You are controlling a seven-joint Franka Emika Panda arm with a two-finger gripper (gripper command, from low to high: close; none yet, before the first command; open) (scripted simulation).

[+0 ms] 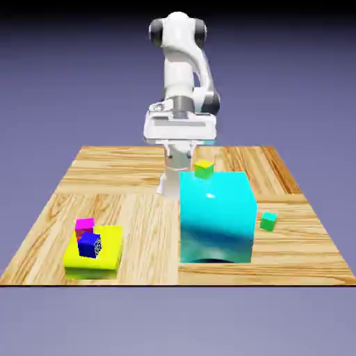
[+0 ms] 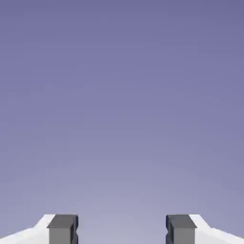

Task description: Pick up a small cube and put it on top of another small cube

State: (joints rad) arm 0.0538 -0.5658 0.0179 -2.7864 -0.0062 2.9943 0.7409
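Grey fingertips point(image 2: 183, 234) are standing wide apart at the bottom of the hand view, so the claw point(image 2: 122, 229) is being open, holding nothing, with only blue-violet backdrop point(image 2: 122, 105) showing between them. White arm point(image 1: 179, 66) is standing at the table's far side, its claw hanging above the wood, near the small yellow-topped cube. That yellow-topped cube point(image 1: 204, 169), green on its sides, is showing at the far top edge of the big cyan block point(image 1: 217, 222); whether it is touching the block, cannot tell. Cyan block is sitting on the table point(image 1: 146, 229), darker and glossy toward its lower part. Small green cube point(image 1: 268, 222), the one for picking up, is lying on the table just beside the cyan block, on the exterior view's right, tinted teal. Toward the exterior view's left, well apart from the block, a flat yellow block point(image 1: 111, 243) is lying, a dark blue cube point(image 1: 90, 245) overlapping it in view, and a magenta-topped cube point(image 1: 84, 225) is showing just behind the blue one.
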